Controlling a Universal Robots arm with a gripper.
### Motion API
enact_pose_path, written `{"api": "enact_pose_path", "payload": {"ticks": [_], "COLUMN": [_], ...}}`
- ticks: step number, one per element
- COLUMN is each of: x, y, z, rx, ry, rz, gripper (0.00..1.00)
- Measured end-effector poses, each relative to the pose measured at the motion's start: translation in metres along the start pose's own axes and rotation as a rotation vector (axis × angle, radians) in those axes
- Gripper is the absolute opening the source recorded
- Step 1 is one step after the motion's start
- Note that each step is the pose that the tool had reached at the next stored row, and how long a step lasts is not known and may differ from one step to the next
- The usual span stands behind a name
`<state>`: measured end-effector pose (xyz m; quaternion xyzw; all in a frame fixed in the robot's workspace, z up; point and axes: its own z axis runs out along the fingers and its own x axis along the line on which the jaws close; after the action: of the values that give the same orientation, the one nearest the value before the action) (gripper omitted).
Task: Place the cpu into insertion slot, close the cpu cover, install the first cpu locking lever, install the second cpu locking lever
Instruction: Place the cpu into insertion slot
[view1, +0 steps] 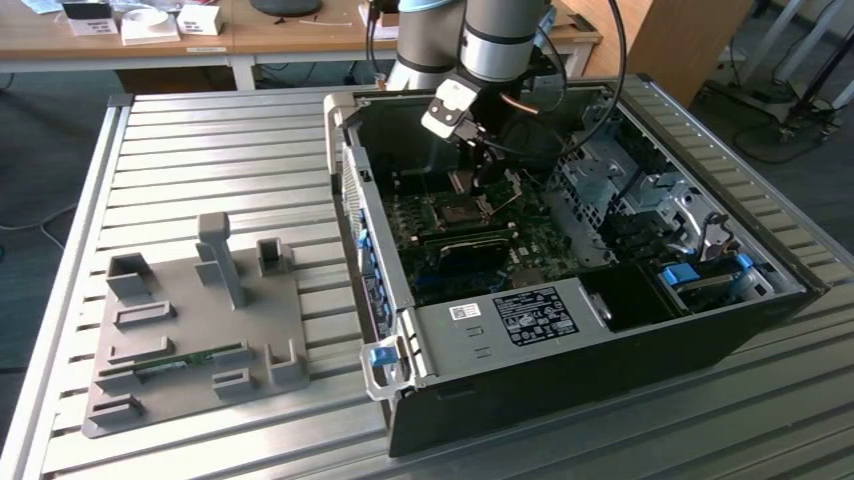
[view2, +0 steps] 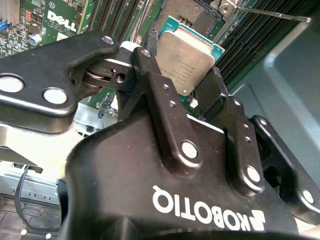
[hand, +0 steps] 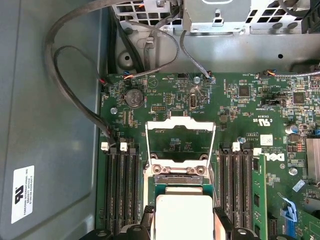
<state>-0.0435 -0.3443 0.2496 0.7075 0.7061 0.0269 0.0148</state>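
My gripper (view1: 466, 178) reaches down into the open computer case, above the motherboard's socket (view1: 454, 212). In both wrist views the gripper (view2: 182, 70) (hand: 183, 221) is shut on the cpu (view2: 187, 50) (hand: 182, 215), a flat square chip with a dull silvery top, gripped at two opposite edges. The cpu hangs just short of the open insertion slot (view2: 187, 12), apart from it. The cpu cover (hand: 180, 121), a silvery frame with an open centre, stands swung up from its hinge beyond the slot. A thin metal locking lever (view2: 270, 14) juts out beside the slot, unlatched.
The green motherboard (hand: 240, 115) lies inside the black case (view1: 587, 350); memory slots (hand: 122, 190) flank the socket. Grey cables (hand: 65, 75) loop along the case wall. A grey fixture plate (view1: 200, 320) sits on the slatted table at the exterior view's left.
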Motion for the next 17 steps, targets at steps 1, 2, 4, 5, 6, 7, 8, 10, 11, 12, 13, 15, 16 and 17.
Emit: {"api": "enact_pose_path", "payload": {"ticks": [1, 2, 4, 5, 6, 7, 8, 10, 11, 12, 13, 15, 16, 17], "x": [0.0, 0.0, 0.0, 0.0, 0.0, 0.0, 0.0, 0.0, 0.0, 0.0, 0.0, 0.0, 0.0, 0.0], "y": [0.0, 0.0, -0.0001, -0.0001, -0.0001, -0.0001, -0.0001, -0.0001, -0.0001, -0.0001, -0.0004, -0.0012, -0.0015, -0.0019], "z": [0.0001, 0.0004, 0.0008, 0.001, 0.001, 0.001, 0.0012, 0.0013, 0.0013, 0.0015, 0.0016, 0.002, 0.0025, 0.0029], "rx": [0.0, -0.0002, -0.0001, 0.0, 0.0001, 0.0001, 0.0, 0.0, 0.0, -0.0001, -0.0001, -0.0001, -0.0001, -0.0001], "ry": [0.0, 0.0002, 0.0, -0.0001, -0.0002, -0.0003, -0.0001, 0.0, -0.0001, 0.0, 0.0, 0.0001, 0.0002, 0.0001], "rz": [0.0, 0.0, 0.0, 0.0, 0.0, 0.0, 0.0, 0.0, 0.0, 0.0, 0.0, 0.0, 0.0, 0.0], "gripper": [0.54, 0.54, 0.54, 0.54, 0.54, 0.54, 0.54, 0.54, 0.54, 0.54, 0.54, 0.54, 0.54, 0.54]}}
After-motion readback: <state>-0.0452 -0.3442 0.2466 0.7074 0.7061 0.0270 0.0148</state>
